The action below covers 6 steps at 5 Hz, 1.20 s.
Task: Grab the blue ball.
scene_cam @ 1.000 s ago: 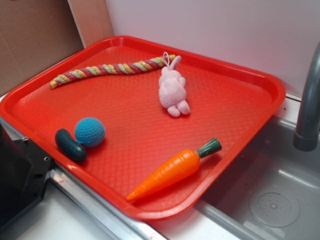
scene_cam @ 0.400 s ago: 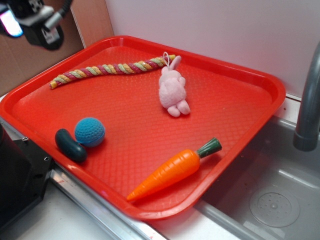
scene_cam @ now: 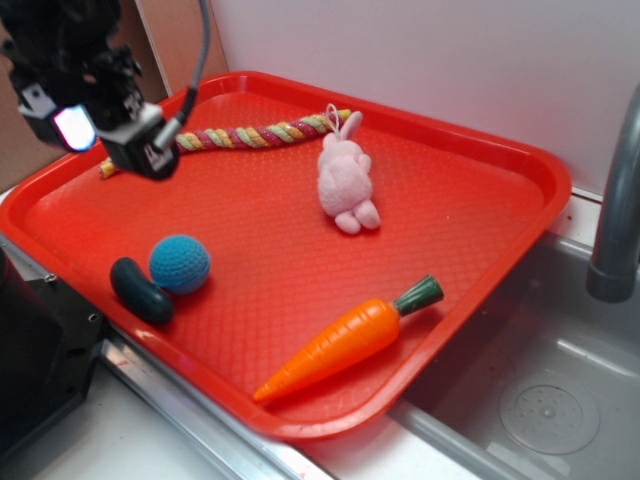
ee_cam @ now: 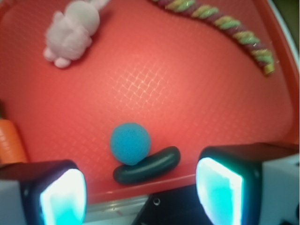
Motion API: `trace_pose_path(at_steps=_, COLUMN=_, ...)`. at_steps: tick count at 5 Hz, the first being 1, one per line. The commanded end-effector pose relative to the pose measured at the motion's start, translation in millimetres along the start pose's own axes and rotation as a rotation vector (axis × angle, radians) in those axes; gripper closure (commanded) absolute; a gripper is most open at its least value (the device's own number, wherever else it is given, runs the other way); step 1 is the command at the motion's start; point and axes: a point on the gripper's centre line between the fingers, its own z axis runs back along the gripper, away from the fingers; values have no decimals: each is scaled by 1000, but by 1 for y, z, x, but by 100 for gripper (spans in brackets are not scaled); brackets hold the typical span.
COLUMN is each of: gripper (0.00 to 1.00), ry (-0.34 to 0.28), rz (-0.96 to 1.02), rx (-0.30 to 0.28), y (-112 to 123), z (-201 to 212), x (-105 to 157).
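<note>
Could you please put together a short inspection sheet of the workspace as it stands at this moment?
Surface: red tray, textured, beside a metal sink.
Job's things: blue ball near the tray's front-left edge, touching the dark green bean toy; not gripped.
Clutter: pink plush bunny, braided rope, toy carrot, all on the tray.
Grippers: gripper open, raised above the tray, holding nothing; ball lies between the fingers in the wrist view.
Cables: one dark cable running up from the gripper.
Surroundings: white wall, grey faucet pipe, cardboard behind.
</note>
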Motion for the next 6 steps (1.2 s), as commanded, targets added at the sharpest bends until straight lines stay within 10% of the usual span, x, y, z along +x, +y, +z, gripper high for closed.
trace_pose_path(at_steps=1, gripper=0, ry=6, rz=-27, rx=-25, y=-10, z=-45, x=8)
trace_pose_path(at_steps=4, gripper=0, ry=127, rz=-48, rx=-50, y=-14, z=-95, x=6)
trace_pose_path(at_steps=5, gripper=100, ry=123, rz=-49, rx=-51, y=-11, z=-99, x=5)
trace_pose_path(at_steps=6, gripper=100, ry=129, rz=-44, rx=-63, y=-8, z=-94, x=4)
